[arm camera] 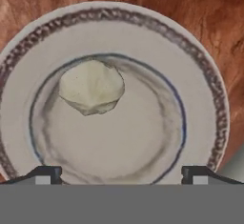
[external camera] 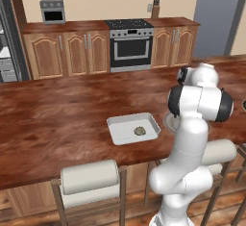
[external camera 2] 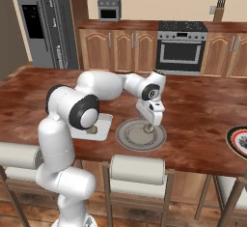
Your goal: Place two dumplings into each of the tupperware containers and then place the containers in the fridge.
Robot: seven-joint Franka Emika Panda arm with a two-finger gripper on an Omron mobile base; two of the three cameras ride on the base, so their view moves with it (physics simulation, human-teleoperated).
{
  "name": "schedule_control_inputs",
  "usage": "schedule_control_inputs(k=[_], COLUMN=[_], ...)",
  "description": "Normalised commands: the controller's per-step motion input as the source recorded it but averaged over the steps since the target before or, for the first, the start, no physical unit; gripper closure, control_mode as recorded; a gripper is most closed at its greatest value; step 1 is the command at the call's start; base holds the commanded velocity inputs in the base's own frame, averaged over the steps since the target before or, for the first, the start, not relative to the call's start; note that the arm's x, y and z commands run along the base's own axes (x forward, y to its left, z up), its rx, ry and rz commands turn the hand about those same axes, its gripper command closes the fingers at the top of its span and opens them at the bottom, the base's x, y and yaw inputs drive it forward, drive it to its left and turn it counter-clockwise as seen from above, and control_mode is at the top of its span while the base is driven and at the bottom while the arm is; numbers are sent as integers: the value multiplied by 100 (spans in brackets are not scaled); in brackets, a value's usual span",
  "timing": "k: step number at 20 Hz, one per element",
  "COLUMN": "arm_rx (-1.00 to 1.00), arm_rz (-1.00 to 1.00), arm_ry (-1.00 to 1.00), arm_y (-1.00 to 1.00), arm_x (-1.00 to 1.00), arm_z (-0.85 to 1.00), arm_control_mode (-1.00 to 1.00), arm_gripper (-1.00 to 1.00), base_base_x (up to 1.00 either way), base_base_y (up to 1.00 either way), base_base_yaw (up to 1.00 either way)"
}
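Claw (external camera 2: 150, 126) spread wide, hanging right over round grey plate (external camera 2: 126, 140) on bench (external camera 2: 202, 120), lined up above lone dumpling (arm camera: 92, 86), probably for a grab. One dumpling (external camera: 140, 131) already sitting in white rectangular tray (external camera: 120, 132) beside the plate.

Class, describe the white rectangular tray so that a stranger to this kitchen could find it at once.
On the long wooden counter, near its front edge, lies the white rectangular tray with one dumpling inside. Unlike the round grey plate beside it, it has straight raised walls.
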Motion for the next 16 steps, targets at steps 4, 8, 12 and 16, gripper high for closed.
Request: schedule_control_inputs(k=[4,8,12,16], arm_rx=[-4,-5,-7,-5], arm_rz=[15,26,26,17], arm_ry=[-20,-13,-18,-32], arm_y=[0,-3,0,-2], arm_x=[24,6,0,0], arm_z=[-30,-33,-32,-9], arm_control_mode=[-100,-100,-100,-100], arm_gripper=[-100,-100,-100,-100], base_base_x=[0,0,0,0], base_base_y=[0,0,0,0], base_base_yaw=[0,0,0,0])
